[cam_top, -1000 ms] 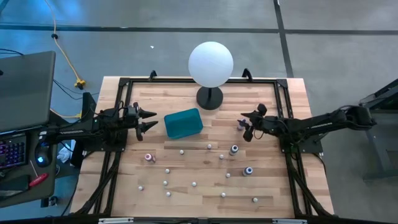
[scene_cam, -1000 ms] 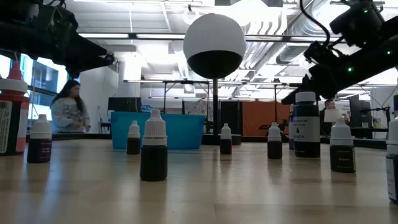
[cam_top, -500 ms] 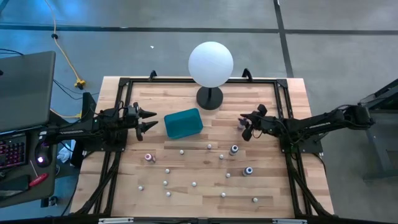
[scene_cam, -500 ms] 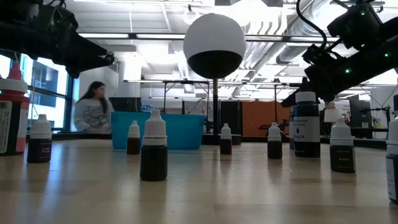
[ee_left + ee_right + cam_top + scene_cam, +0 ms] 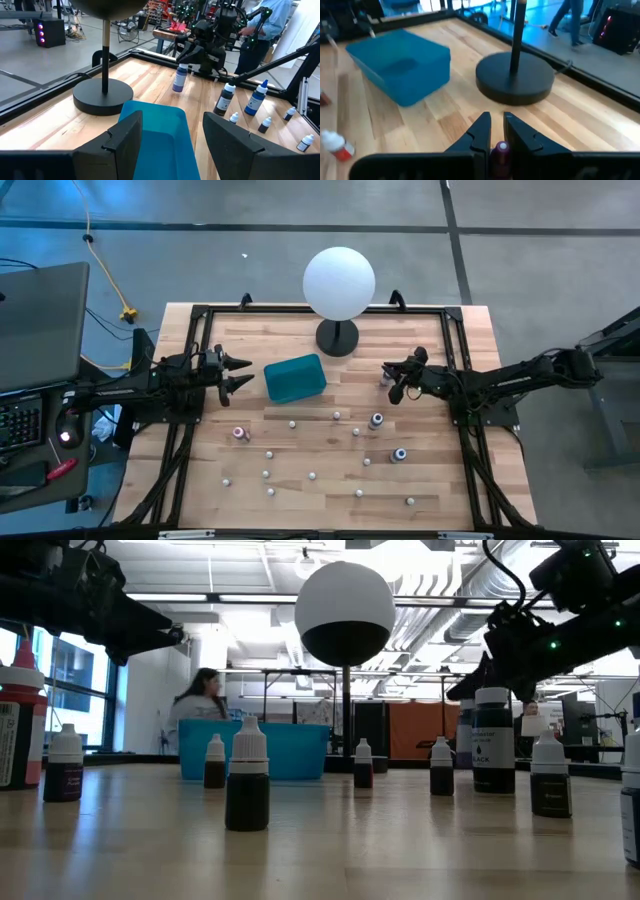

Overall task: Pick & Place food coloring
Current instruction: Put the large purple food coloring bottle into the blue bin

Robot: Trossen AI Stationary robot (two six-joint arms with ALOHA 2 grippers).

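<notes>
A purple food coloring bottle [image 5: 179, 80] hangs upright just above the table right of the globe stand. My right gripper [image 5: 496, 131] is shut on its top; in the high view this gripper [image 5: 390, 383] is at the table's right middle. Several more small food coloring bottles, such as a pink-topped one [image 5: 239, 433] and a blue-topped one [image 5: 400, 454], stand on their bases across the near half. My left gripper [image 5: 172, 142] hangs open just left of the teal tray [image 5: 295, 378], with nothing between its fingers. My right gripper pinches the purple bottle's cap [image 5: 502, 147] between its two fingers. The fingers slant down at it from the table's right side. The bottle is upright with its base just off the table [image 5: 176, 90].
A white globe on a black stand [image 5: 338, 336] is at the far middle, close to the held bottle. A black frame [image 5: 455, 330] runs around the table's edge. Taller bottles [image 5: 225, 99] stand near the right gripper. A person shows in the room beyond.
My right gripper has shut its fingers around the purple bottle's top and edged slightly toward the table's left. The bottle has been lifted just off the table.
</notes>
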